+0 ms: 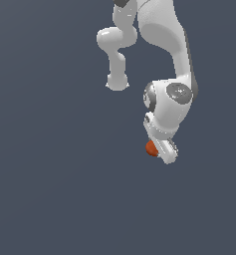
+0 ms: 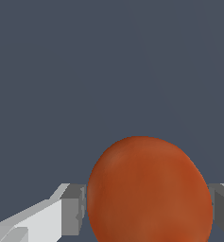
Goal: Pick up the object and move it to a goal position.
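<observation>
The object, an orange-red ball, fills the space between my two grey finger pads, which press against its two sides in the wrist view. In the exterior view the ball peeks out at the lower end of the white arm, mostly hidden behind the hand. My gripper is shut on it; its fingertips are hard to make out there. No goal marker shows in either view.
Only a flat, uniform dark blue-grey surface surrounds the arm. The arm's white links reach down from the top edge of the exterior view.
</observation>
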You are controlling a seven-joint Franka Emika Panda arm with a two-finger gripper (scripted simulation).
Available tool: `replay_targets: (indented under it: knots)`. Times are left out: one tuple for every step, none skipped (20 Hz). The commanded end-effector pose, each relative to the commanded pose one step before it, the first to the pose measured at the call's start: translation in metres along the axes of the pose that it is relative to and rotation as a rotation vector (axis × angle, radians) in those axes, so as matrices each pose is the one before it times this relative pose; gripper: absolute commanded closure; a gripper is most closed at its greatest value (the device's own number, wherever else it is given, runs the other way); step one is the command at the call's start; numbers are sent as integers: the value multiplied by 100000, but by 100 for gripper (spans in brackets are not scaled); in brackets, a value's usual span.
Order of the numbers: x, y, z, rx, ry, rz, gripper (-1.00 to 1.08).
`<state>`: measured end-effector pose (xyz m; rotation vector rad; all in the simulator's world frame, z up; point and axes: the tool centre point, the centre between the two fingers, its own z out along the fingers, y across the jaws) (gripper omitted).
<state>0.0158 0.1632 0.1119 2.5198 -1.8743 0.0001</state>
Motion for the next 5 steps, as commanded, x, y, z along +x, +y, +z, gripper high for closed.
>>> replay_targets:
  knots:
    - [-363,-511,-558,90,-19,102,108]
    - [-83,-106,-94,0,0,0,108]
    - [-56,-75,-63,0,0,0,108]
    - [-31,-44,-35,0,0,0,108]
    - [-10,-15,-11,0,0,0,108]
